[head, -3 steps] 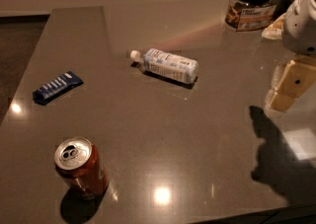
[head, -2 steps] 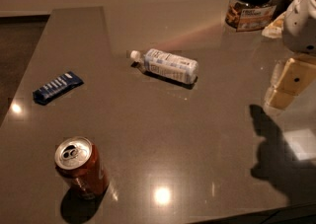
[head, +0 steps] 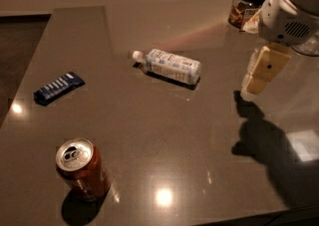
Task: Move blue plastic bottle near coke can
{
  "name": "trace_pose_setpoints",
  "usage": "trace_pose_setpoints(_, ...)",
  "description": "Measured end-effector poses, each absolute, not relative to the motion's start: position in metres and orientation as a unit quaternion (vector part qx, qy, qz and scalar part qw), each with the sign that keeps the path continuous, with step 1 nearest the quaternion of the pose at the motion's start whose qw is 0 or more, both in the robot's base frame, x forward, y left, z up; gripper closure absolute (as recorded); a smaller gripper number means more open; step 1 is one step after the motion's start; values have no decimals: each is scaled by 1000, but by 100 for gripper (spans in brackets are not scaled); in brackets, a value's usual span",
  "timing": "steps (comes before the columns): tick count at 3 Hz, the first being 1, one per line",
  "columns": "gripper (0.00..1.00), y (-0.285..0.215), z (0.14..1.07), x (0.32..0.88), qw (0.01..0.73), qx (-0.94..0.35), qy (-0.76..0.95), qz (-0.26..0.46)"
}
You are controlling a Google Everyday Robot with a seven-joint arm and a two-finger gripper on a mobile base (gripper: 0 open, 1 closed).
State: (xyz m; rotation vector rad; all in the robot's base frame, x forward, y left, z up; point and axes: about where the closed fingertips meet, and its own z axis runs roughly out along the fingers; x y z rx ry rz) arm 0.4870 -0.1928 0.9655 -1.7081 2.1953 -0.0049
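The blue plastic bottle point(head: 171, 65) lies on its side in the middle of the table, white cap pointing left. The coke can point(head: 82, 168) stands upright near the table's front left, far from the bottle. My gripper point(head: 255, 84) hangs above the table at the right, to the right of the bottle and apart from it, holding nothing that I can see.
A flat dark-blue snack wrapper point(head: 58, 87) lies at the left of the brown table point(head: 164, 135). A dark-lidded glass jar point(head: 247, 5) stands at the back right, behind my arm point(head: 291, 13). The table's left edge drops to dark floor.
My gripper has moved left, closer to the bottle. The bottle, can and wrapper have not moved.
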Motion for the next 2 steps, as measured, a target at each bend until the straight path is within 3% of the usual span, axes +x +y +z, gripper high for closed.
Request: trace_pose_setpoints(2,0,-141,924,550,181,-569,801,48)
